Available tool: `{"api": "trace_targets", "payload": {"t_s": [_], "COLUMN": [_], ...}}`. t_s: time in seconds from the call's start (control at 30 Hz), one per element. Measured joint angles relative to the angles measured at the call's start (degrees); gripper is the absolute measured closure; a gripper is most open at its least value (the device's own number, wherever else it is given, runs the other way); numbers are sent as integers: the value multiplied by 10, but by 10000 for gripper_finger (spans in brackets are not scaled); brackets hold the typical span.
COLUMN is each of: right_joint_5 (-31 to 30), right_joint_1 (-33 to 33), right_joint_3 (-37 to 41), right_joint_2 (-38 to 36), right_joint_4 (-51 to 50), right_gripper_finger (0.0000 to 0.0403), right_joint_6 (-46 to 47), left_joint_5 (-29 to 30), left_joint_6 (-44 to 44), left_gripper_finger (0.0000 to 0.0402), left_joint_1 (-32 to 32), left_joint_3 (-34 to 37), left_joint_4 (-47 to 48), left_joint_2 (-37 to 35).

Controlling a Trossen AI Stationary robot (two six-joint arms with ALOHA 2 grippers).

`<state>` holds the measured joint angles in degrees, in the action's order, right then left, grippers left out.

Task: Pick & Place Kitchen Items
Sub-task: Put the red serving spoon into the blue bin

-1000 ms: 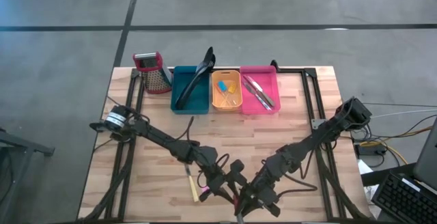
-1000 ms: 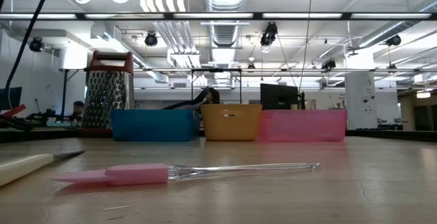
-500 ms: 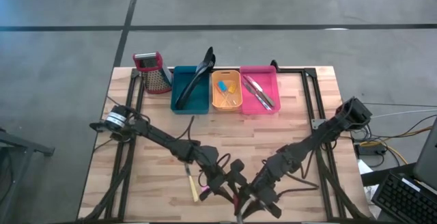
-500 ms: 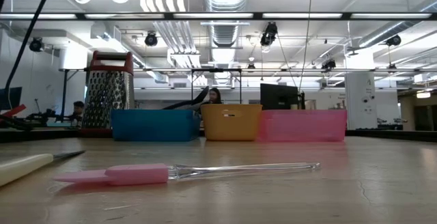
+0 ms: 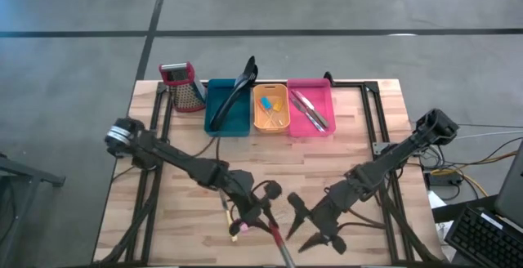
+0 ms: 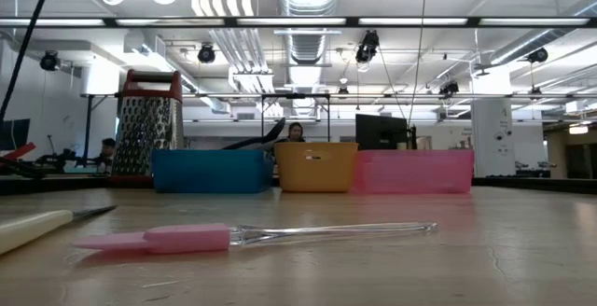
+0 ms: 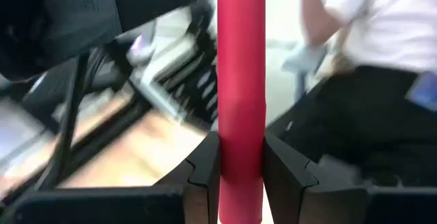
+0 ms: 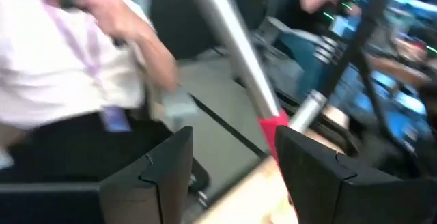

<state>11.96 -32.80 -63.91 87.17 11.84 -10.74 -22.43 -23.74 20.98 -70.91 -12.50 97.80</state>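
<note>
Left gripper (image 7: 240,176): clamped on red-handled utensil (image 7: 240,80), near table edge, long axis running out past fingertips | Right gripper (image 5: 315,223): spread, empty, just beside | Target bins (image 5: 229,113): far side, well apart.

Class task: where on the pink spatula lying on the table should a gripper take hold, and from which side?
Probably best to take the pink spatula by its clear handle, coming down from above with the fingers straddling it: it lies flat on the table, and the handle is slim and straight.
</note>
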Motion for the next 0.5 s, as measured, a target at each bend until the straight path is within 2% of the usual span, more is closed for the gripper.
{"api": "trace_targets", "payload": {"t_s": [0.07, 0.2, 0.37, 0.43, 0.5], "right_joint_5": [-45, -162, -301, -354, -415], "right_joint_1": [0, 1, -2, -2, -2], "right_joint_3": [10, 22, 27, 28, 29], "right_joint_2": [-5, -22, -36, -44, -52], "right_joint_4": [-10, -33, -128, -153, -185], "right_gripper_finger": [203, 216, 237, 246, 255], "right_joint_6": [9, 44, 118, 155, 183], "left_joint_5": [61, 249, 455, 504, 521], "left_joint_6": [-2, -12, -4, 8, 16], "left_gripper_finger": [321, 321, 321, 321, 321], "left_joint_1": [7, 21, 8, -6, -27], "left_joint_3": [0, 1, 0, -1, -1], "left_joint_4": [53, 151, 212, 230, 249], "left_joint_2": [-27, -98, -197, -231, -260]}}
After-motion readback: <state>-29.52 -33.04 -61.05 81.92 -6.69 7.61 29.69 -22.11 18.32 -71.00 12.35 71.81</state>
